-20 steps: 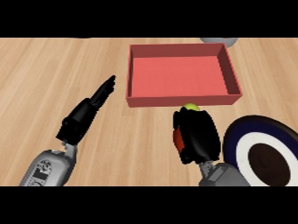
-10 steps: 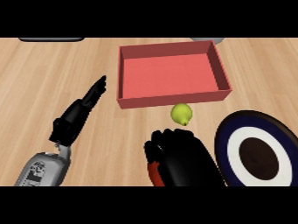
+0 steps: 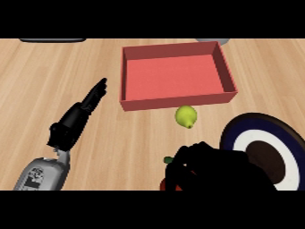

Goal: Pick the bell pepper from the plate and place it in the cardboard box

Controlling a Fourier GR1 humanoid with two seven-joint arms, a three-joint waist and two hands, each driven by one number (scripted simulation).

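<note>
Only partly visible, bell pepper (image 3: pixel 170 172) sits within right robot hand (image 3: pixel 214 167).

Left hand (image 3: pixel 75 120) flat (fingers straight); right hand (image 3: pixel 217 167) curled.

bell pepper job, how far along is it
Done: the pepper is off the plate. In hand: the right hand is curled over something red with a green stem, apparently the bell pepper. Left: carrying it into the red box, which holds nothing; a yellow-green fruit lies just outside it.
</note>
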